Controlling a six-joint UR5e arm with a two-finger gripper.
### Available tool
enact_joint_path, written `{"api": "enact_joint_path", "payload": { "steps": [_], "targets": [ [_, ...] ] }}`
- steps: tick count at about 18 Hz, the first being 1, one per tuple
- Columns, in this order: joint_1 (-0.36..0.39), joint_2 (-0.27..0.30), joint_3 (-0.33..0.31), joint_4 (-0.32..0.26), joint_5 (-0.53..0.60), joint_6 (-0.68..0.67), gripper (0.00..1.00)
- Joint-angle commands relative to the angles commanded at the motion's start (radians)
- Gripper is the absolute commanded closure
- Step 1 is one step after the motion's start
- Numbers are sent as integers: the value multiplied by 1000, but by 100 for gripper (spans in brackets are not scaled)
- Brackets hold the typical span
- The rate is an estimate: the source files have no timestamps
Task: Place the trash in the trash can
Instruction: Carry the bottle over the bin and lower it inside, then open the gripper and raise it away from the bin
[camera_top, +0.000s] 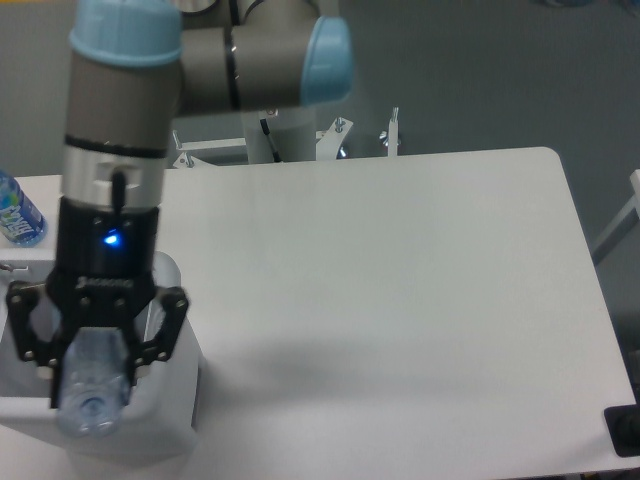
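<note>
Your gripper is clenched on the crushed plastic bottle, holding it end-down, directly above the trash can at the desk's front left corner. That position suits a straight drop into the bin. The arm hides the bin's interior, so you cannot confirm the paper wrapper. The blue-labelled water bottle stands at the desk's left edge, well apart, untouched.

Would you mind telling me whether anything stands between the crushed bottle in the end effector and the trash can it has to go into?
Nothing visible does. The end effector holds the crushed bottle directly over the trash can. The arm hides most of the opening, so its contents cannot be seen.
</note>
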Motion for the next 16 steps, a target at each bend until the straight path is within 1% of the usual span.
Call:
{"api": "enact_joint_path", "payload": {
  "steps": [1, 2, 3, 4, 6, 7, 11, 16],
  "targets": [
    [-9, -6, 0, 0, 0, 17, 40],
    [-11, -8, -5, 0, 0, 40, 35],
    [-14, -8, -14, 2, 0, 84, 12],
    [-25, -9, -24, 2, 0, 139, 0],
    [-43, -2, -58, 2, 2, 218, 0],
    [-43, 8, -61, 0, 2, 239, 0],
    [-29, 17, -37, 0, 2, 256, 0],
    [64, 57, -26, 0, 6, 253, 0]
  ]
}}
